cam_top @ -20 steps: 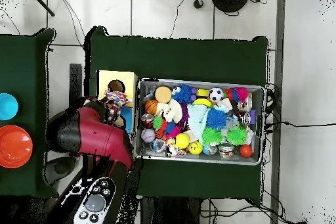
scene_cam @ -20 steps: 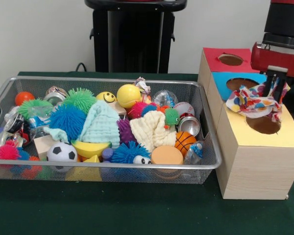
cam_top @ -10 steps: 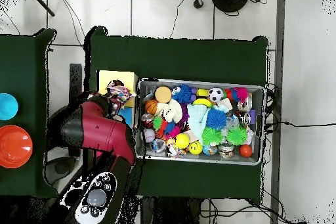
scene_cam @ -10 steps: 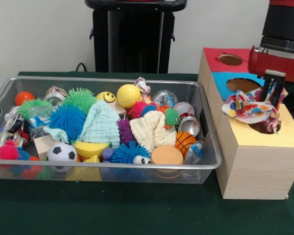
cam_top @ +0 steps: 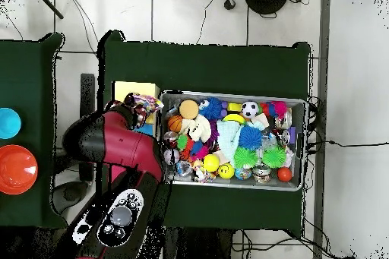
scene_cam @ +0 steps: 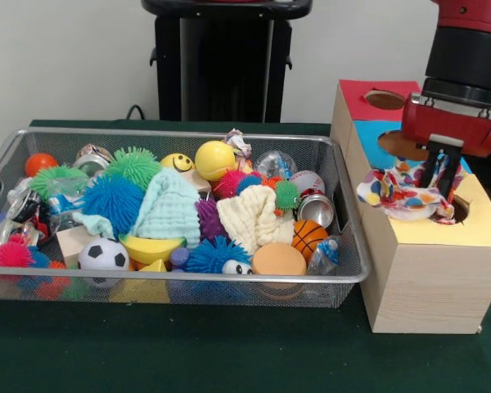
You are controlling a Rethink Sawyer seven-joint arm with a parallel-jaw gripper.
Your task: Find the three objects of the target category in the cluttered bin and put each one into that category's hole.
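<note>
Now end effector pinching cloth over yellow hole; soft, light, floppy, best gripped by a bunched fold.

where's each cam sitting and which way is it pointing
Front view: across the table, facing the robot; shows the wire bin, the box with holes, and the arm's lower end with its gripper.
Overhead view: above, looking straight down; shows the red arm reaching from the bottom.
Both show the bin, box and patterned cloth.
</note>
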